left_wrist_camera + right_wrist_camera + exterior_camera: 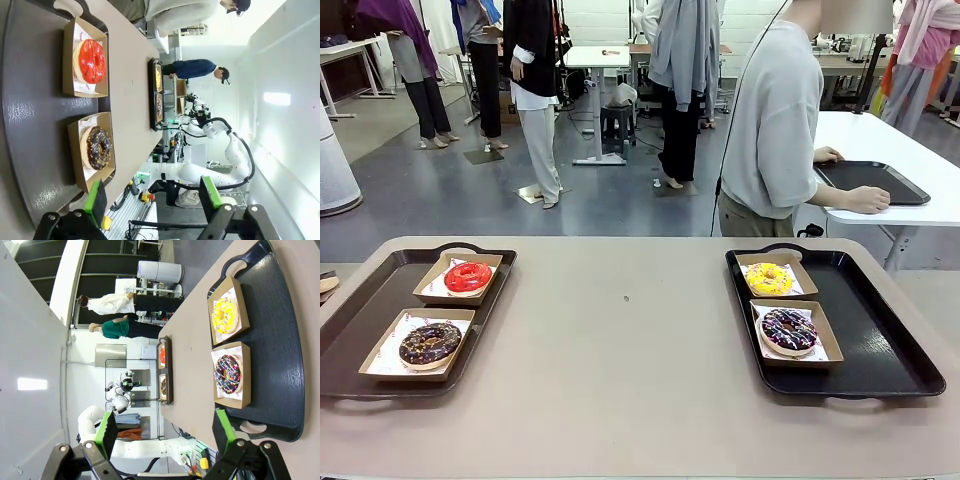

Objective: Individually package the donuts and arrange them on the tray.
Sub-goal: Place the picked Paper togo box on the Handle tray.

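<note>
My work surface is a broad, matte beige table (630,360) with rounded far corners. Two dark rectangular plastic trays with handle cut-outs lie directly on it, well apart. The left dark tray (360,320) sits at about nine o'clock from the table's middle, reaching the left edge. The right dark tray (880,340) sits at about three o'clock. A tiny dark speck (626,297) marks the bare beige stretch between them, toward twelve o'clock.

Glossy red icing coats one donut (468,276), sitting in a matt brown cardboard box (459,278). The trays (880,345) look like dark, faintly textured plastic; the desk (630,370) is smooth matt beige.
</note>
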Available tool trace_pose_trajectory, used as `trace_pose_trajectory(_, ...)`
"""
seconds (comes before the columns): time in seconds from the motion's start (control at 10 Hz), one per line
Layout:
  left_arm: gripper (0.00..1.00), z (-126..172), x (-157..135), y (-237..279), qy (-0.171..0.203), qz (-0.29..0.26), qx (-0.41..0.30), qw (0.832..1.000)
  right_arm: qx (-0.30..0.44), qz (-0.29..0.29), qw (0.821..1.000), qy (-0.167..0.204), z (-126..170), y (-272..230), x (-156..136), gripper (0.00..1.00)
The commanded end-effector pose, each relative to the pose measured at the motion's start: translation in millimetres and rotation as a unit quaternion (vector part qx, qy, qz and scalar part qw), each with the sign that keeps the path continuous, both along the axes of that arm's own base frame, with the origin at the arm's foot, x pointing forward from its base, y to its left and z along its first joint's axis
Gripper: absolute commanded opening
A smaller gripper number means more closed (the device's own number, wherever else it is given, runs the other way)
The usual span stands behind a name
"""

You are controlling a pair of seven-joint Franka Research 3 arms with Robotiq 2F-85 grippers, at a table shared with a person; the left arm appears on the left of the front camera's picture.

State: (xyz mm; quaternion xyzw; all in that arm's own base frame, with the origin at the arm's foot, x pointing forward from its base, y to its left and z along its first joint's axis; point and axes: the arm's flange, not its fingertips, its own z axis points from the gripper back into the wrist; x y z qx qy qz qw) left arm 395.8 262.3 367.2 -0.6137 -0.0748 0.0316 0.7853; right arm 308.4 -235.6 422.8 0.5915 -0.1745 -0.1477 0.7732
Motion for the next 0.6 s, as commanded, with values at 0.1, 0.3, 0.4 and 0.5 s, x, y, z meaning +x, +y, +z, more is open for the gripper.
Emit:
trace_pose_trajectory(0.1, 0.97, 0.0, 0.0, 0.0, 0.000, 0.000, 0.000, 1.000, -0.001, -0.008, 1.000, -0.004, -0.3, 2.8, -1.7, 1.00)
trace_pose_trajectory(0.3, 0.97, 0.0, 0.0, 0.0, 0.000, 0.000, 0.000, 1.000, -0.001, -0.008, 1.000, -0.004, -0.3, 2.8, -1.7, 1.00)
trace_pose_trajectory(0.4, 0.97, 0.0, 0.0, 0.0, 0.000, 0.000, 0.000, 1.000, -0.001, -0.008, 1.000, -0.004, -0.3, 2.8, -1.7, 1.00)
trace_pose_trajectory(0.5, 0.97, 0.0, 0.0, 0.0, 0.000, 0.000, 0.000, 1.000, -0.001, -0.008, 1.000, -0.004, -0.3, 2.8, -1.7, 1.00)
